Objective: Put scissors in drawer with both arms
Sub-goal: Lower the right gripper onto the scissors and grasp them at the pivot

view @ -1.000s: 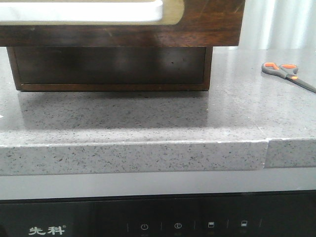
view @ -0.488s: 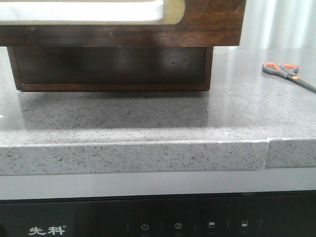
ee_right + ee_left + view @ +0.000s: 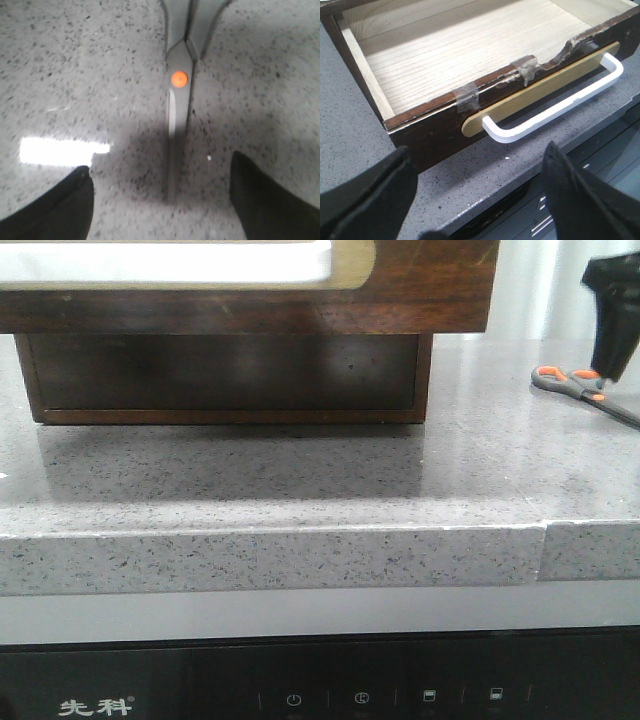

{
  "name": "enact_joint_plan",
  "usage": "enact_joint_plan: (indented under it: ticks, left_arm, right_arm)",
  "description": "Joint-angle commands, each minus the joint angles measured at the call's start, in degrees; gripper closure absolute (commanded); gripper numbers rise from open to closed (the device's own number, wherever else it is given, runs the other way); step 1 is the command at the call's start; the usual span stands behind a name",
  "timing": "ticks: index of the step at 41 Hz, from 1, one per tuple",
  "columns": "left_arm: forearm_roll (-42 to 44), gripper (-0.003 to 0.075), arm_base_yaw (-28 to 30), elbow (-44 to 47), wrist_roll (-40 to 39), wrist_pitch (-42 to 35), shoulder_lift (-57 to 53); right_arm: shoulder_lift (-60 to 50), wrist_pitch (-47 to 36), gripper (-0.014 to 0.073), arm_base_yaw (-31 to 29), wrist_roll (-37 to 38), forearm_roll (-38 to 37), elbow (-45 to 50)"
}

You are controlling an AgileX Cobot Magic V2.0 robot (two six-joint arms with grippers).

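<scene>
Scissors [image 3: 585, 388] lie flat on the speckled grey countertop [image 3: 300, 480], well apart from the open drawer [image 3: 435, 125]. Right gripper [image 3: 160, 200] hovers above the blades, jaws wide and empty; left gripper [image 3: 475, 200], equally wide, faces the drawer's white handle [image 3: 555, 107].

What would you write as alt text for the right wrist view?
The scissors lie flat on the speckled grey countertop, closed blades pointing toward the camera between the two black fingertips of the open right tool. An orange pivot screw marks where the grey handles meet.

Low front view, two close wrist-views
</scene>
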Motion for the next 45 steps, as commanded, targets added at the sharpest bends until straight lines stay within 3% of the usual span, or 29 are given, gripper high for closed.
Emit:
enact_joint_plan:
  ticks: [1, 20, 27, 35, 45]
  left_arm:
    - [0.0, 0.0208, -0.5, -2.0, 0.2, -4.0, 0.4]
    - [0.0, 0.0208, -0.5, -2.0, 0.2, -4.0, 0.4]
    - [0.0, 0.0208, -0.5, -2.0, 0.2, -4.0, 0.4]
    - [0.0, 0.0208, -0.5, -2.0, 0.2, -4.0, 0.4]
    - [0.0, 0.0208, -0.5, -2.0, 0.2, -4.0, 0.4]
  right_arm:
    - [0.5, 0.0, 0.0013, -0.4, -0.9, 0.4, -4.3]
    - [8.9, 1.7, 0.0022, -0.4, -0.9, 0.0, -12.9]
    - [11.0, 2.0, 0.0162, -0.4, -0.9, -0.1, -15.1]
    - [12.6, 3.7, 0.0261, -0.4, -0.9, -0.1, -17.1]
    - [12.7, 4.7, 0.0475, -0.4, -0.9, -0.1, -17.6]
